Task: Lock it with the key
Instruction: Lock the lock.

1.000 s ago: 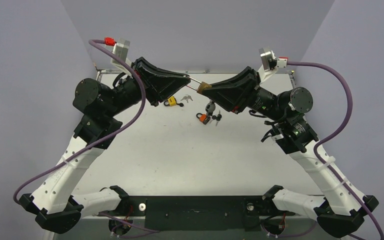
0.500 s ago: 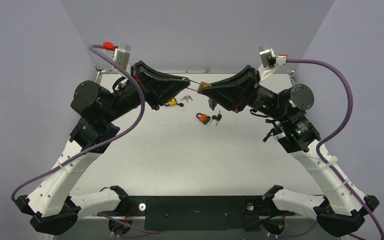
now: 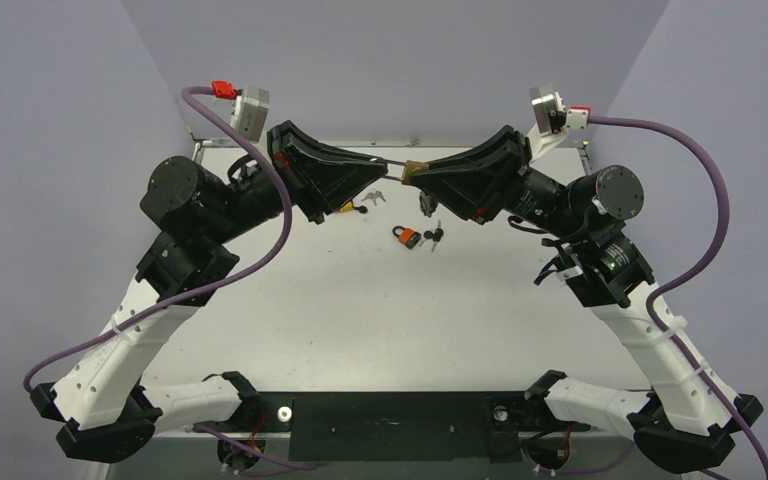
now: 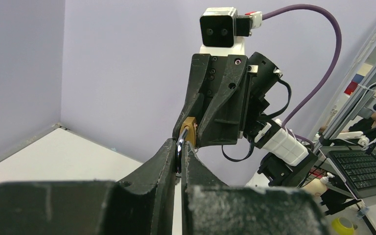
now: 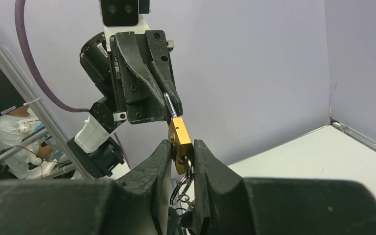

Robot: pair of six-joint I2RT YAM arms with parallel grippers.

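Note:
A brass padlock [image 3: 415,170] hangs in the air between both arms at the back of the table. My left gripper [image 3: 378,160] is shut on its steel shackle [image 4: 179,149], whose bow sits between the fingertips. My right gripper [image 5: 182,147] is shut on the brass body [image 5: 180,139]. A key ring [image 5: 178,188] dangles from the lock's underside between the right fingers. The key itself is mostly hidden there. More keys [image 3: 426,205] hang below the right gripper in the top view.
An orange padlock [image 3: 407,236] with black-headed keys [image 3: 434,237] lies on the white table below the held lock. A yellow padlock [image 3: 344,209] peeks out under the left gripper, with loose keys [image 3: 372,197] beside it. Grey walls close in behind and at both sides.
Both arms have shifted a little, and the held padlock sits in about the same place. The right arm's elbow has moved slightly to the right. Both grips are unchanged.

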